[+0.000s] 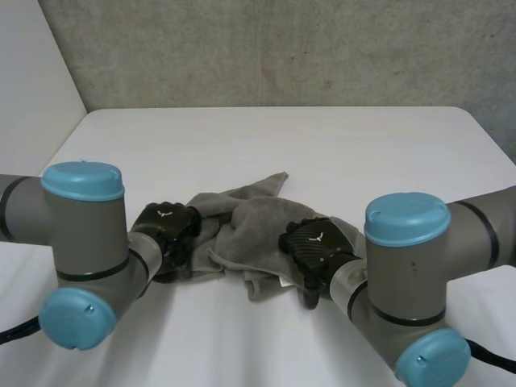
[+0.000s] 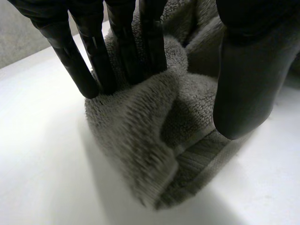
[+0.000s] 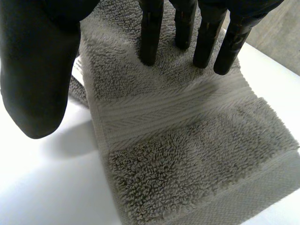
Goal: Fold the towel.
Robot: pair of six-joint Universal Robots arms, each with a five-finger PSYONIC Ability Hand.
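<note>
Fingers (image 2: 93,61) of the left hand (image 1: 165,226) pinch a bunched fold of the towel (image 1: 250,214) against the thumb at its 9 o'clock end. Fingers (image 3: 151,33) of the right hand (image 1: 314,242) lie straight, tips pressing it at 4 o'clock. The towel sits crumpled at the 6 o'clock side of the table (image 1: 322,145), so this seems the spreading step: next, draw the ends apart, flat.

The white bench (image 1: 322,145) has a smooth, matt top with rounded far corners. Behind it stands a rough grey wall (image 1: 282,48) with a speckled surface, and at the left a plain pale wall (image 1: 32,72) meets it. The light is soft and even.
</note>
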